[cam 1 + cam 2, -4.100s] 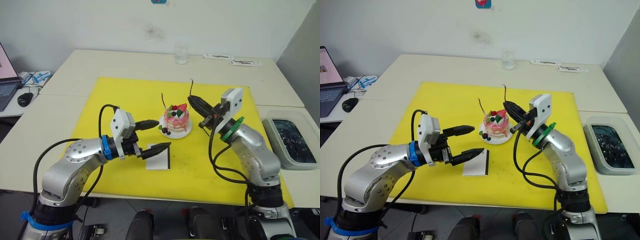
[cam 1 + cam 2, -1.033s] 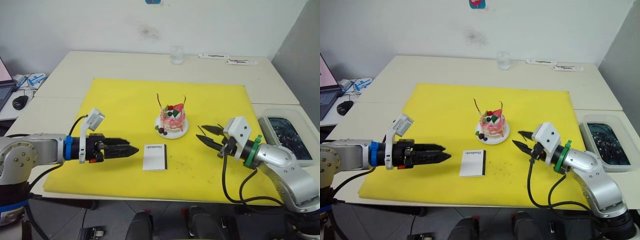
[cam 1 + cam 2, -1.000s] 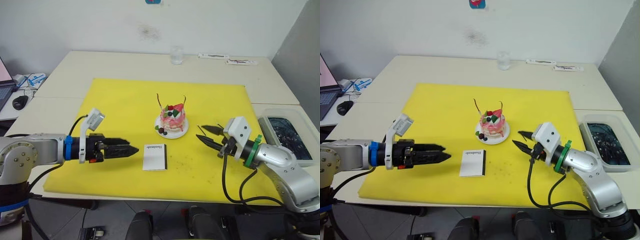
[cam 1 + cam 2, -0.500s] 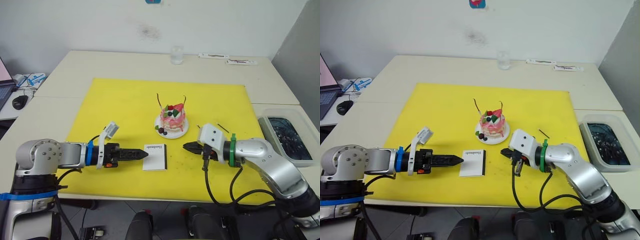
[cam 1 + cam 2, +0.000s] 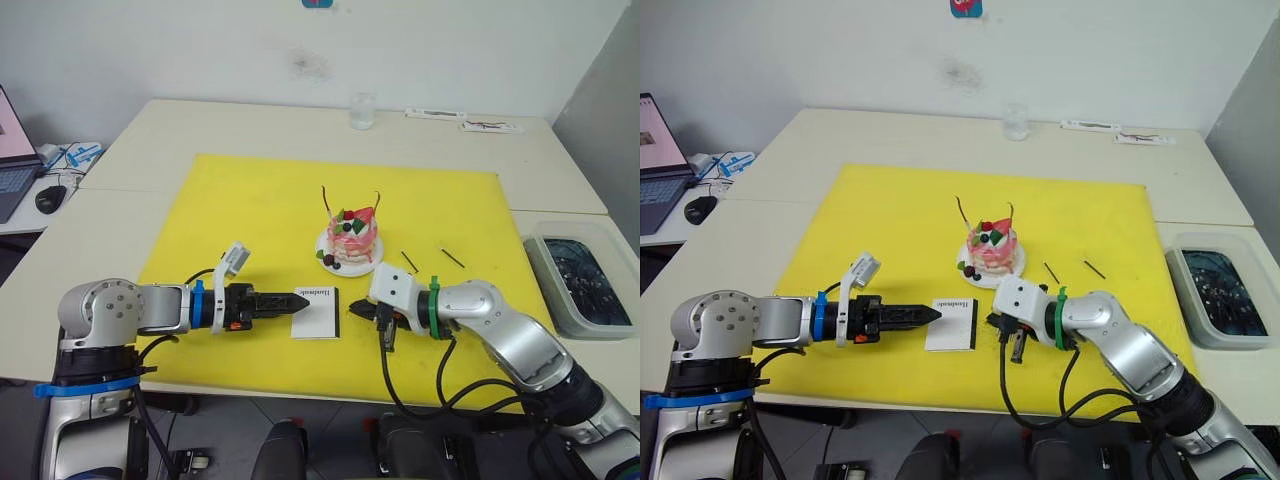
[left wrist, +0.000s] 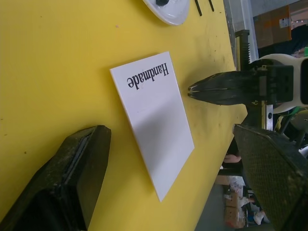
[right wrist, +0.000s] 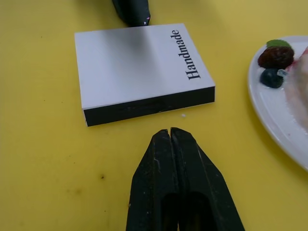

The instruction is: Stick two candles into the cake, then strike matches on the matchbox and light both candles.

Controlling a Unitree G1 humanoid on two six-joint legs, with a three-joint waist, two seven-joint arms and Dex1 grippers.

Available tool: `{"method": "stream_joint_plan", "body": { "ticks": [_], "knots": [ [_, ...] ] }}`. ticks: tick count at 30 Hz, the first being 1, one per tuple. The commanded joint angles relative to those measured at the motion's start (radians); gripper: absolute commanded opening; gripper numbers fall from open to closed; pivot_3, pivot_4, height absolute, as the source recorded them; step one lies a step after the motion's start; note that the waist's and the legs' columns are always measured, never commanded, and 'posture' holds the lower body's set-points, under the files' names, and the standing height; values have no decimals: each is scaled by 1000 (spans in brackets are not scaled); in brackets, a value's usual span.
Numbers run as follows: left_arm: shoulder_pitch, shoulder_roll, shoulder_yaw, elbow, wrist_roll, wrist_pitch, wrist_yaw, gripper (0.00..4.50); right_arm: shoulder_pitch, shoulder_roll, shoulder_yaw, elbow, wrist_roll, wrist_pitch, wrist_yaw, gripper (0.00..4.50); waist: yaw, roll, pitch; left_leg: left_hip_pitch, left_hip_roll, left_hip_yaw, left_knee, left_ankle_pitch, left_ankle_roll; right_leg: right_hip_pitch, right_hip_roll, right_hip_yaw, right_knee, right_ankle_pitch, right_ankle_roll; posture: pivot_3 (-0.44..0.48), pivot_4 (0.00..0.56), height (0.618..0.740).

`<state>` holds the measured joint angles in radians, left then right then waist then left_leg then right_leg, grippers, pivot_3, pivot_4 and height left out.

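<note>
Yellow mat (image 5: 250,215) covering the table. Cake (image 5: 353,238) sitting mid-mat with both candles (image 5: 326,199) standing in it. Matchbox (image 5: 317,312) lying just in front of cake. Flanking matchbox: left gripper (image 5: 932,315) spread wide, right gripper (image 7: 169,135) pressed together, empty. Matches (image 5: 409,262) lying right of cake.

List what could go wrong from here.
1. The right tool is shut with no match in it, and its tip is almost at the matchbox's dark edge. It may simply shove the box.
2. The left tool sits at the opposite edge, so the two could squeeze or flip the box.
3. The cake stands close by, and a knock could tip its candles.
</note>
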<state>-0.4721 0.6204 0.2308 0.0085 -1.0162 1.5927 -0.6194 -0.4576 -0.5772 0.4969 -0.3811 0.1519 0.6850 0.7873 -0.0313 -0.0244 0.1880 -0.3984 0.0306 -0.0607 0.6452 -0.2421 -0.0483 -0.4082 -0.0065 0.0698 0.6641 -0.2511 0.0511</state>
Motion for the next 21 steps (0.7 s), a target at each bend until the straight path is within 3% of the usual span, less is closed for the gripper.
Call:
{"method": "stream_joint_plan", "body": {
  "ticks": [1,21],
  "knots": [
    [11,-23,-8,-18,8,14,10,4500,-20,26,27,27,-25,-14,14,23,0,0,0,0,0,0,0,0,0,0,0,0,0,0,0,0,150,740],
    [58,-73,9,-60,11,22,38,4500,-83,166,59,177,-100,-123,64,23,-2,0,-1,2,0,0,0,0,0,2,0,0,0,0,1,0,150,740]
  ]
}}
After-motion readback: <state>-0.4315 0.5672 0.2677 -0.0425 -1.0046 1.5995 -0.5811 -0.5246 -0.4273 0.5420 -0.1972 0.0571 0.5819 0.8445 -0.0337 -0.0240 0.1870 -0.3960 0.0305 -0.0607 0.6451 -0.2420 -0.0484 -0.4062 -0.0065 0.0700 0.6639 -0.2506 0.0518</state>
